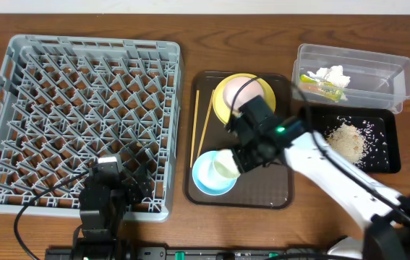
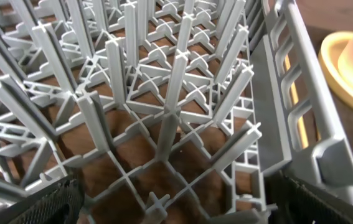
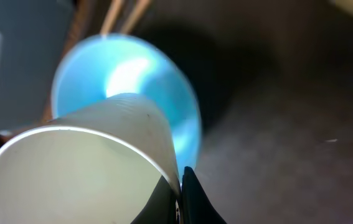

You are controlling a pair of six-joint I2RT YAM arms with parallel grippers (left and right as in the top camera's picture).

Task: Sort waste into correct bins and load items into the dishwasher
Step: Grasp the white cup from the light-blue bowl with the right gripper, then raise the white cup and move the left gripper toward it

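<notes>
My right gripper (image 1: pixel 237 159) (image 3: pixel 179 193) is shut on the rim of the small cream-white cup (image 1: pixel 225 166) (image 3: pixel 70 174), tilted over the light blue bowl (image 1: pixel 205 180) (image 3: pixel 164 87). The yellow plate (image 1: pixel 220 105) (image 2: pixel 332 62) carries a pale round thing (image 1: pixel 239 88). Chopsticks (image 1: pixel 196 126) lie along the left side of the brown tray. The grey dish rack (image 1: pixel 16 58) (image 2: pixel 164 112) fills the left. My left gripper (image 1: pixel 114 184) (image 2: pixel 173 205) is open and empty above the rack's front right corner. The clear tub (image 1: pixel 400 72) holds the wrapper (image 1: pixel 319 87) and tissue (image 1: pixel 333 74). The black tray (image 1: pixel 389 144) holds rice scraps (image 1: pixel 346 139).
The dark brown serving tray (image 1: pixel 262 191) sits between the rack and the bins, under the plate, bowl, cup and chopsticks. The rack's upright pegs stand close under my left gripper. My right arm crosses over the black tray's front left corner.
</notes>
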